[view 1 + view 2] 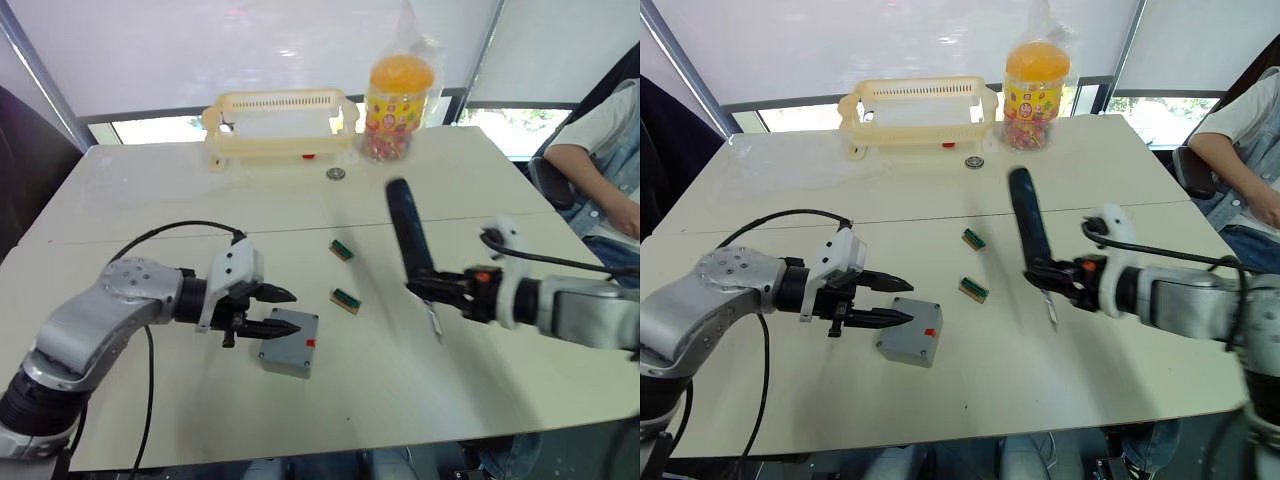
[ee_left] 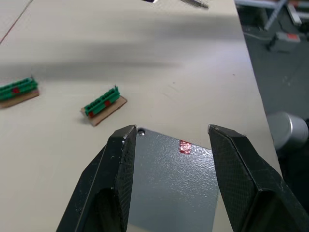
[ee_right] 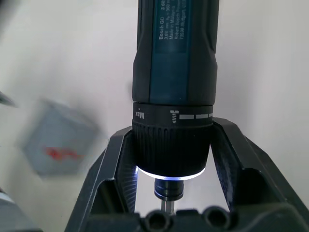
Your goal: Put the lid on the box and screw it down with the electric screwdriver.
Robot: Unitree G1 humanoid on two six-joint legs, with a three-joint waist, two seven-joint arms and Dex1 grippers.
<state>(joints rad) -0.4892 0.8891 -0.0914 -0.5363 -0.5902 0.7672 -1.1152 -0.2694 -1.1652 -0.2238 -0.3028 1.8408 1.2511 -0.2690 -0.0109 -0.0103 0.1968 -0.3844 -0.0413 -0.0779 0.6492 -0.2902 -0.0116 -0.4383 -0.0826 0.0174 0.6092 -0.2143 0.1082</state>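
Observation:
The grey box (image 1: 290, 343) lies on the table near the front left. Its upper face (image 2: 169, 183) is flat and closed, with a screw hole at one corner and a small red mark. I cannot tell the lid apart from it. My left gripper (image 1: 295, 311) is open, its two fingers level over the box's left edge with nothing between them. To the right, my right gripper (image 1: 440, 290) is shut on the electric screwdriver (image 1: 408, 230). The tool stands tilted above the table, with its metal bit (image 1: 436, 325) pointing down. It is well apart from the box.
Two small green-and-tan blocks (image 1: 342, 249) (image 1: 345, 299) lie between the grippers. A pale yellow basket (image 1: 280, 120), a jar with an orange lid (image 1: 400, 95) and a small round metal piece (image 1: 336, 173) stand at the back. A person (image 1: 600, 160) sits at the far right.

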